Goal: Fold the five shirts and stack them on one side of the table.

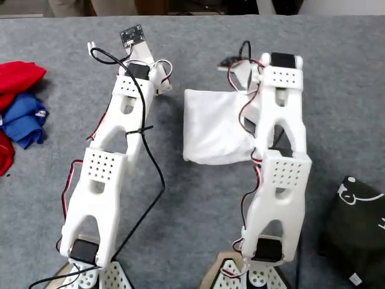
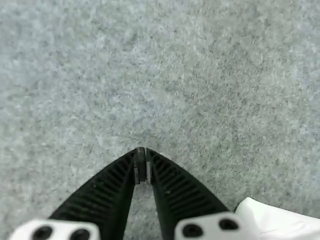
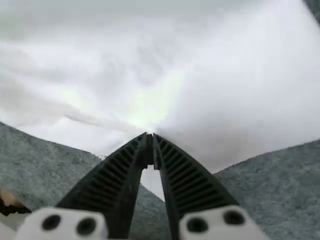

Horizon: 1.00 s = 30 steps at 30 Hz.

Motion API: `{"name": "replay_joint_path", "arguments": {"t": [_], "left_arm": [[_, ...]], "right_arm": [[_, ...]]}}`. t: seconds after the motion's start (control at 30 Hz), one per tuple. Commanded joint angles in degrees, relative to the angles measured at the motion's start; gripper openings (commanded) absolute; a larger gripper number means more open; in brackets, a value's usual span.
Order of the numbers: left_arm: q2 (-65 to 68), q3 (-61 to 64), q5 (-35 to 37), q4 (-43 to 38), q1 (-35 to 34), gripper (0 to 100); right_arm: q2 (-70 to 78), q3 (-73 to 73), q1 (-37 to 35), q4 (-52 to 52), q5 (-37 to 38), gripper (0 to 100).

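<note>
A folded white shirt (image 1: 213,126) lies on the grey table (image 1: 180,211), partly under my right arm (image 1: 281,120). My right gripper (image 3: 150,146) is shut, its tips pinching the white shirt (image 3: 225,75) near its edge, and a ridge of cloth runs into the tips. My left gripper (image 2: 141,165) is shut with nothing in it, low over bare grey table beside a corner of the white shirt (image 2: 280,220). The left arm (image 1: 120,120) stretches toward the far side, left of the shirt.
Crumpled red shirts (image 1: 18,75) and a blue shirt (image 1: 24,120) lie heaped at the left edge. A black shirt (image 1: 358,229) sits at the near right corner. Cables hang along both arms.
</note>
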Motion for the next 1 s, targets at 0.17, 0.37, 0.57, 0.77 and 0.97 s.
{"name": "replay_joint_path", "arguments": {"t": [0.17,0.37,0.57,0.77,0.97], "left_arm": [[-0.8,-3.0,-0.2,-0.4,-0.2,2],[-0.8,-3.0,-0.3,-0.4,-0.2,2],[-0.8,-3.0,-0.3,-0.4,-0.2,2],[-1.4,-3.7,-0.3,0.3,1.2,2],[-4.0,-17.8,-3.5,13.0,3.6,2]], "right_arm": [[-15.8,15.7,4.5,0.9,2.3,0.5],[-19.7,26.2,6.1,-3.4,3.7,0.5],[-18.8,32.8,4.8,-17.9,-0.5,0.5],[-24.6,13.3,3.1,-4.6,-4.8,0.5],[-29.3,3.6,6.0,1.1,-6.9,0.5]]}}
